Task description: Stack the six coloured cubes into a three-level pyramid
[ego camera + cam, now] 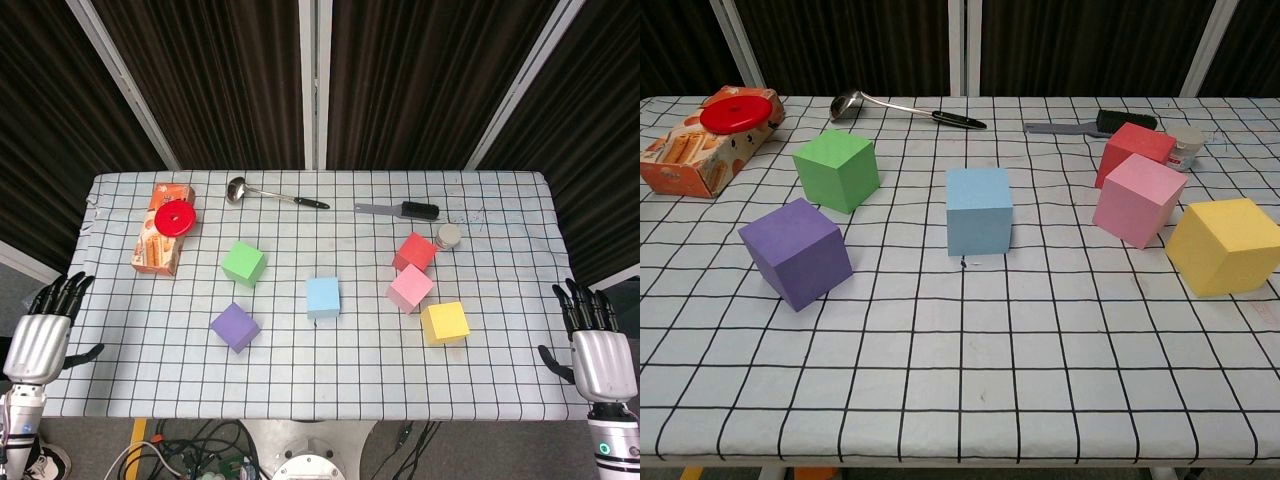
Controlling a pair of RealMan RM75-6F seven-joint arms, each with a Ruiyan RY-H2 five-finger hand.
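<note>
Left hand [40, 340]: mine, beside the worktop [330, 385], fingers spread, holding nothing.
Right hand [598, 345]: likewise.
Cubes: six matte blocks, unstacked; green [837, 169], purple [796, 251], blue [978, 210] apart; red [1134, 150], pink [1138, 198], yellow [1226, 245] clustered.

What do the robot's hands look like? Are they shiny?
Yes, partly. Each robot hand has a silvery metal-looking back and black fingers. The left robot hand sits on a silver wrist with a small blue light low down. The right robot hand has a silver wrist too, with a small green light.
</note>
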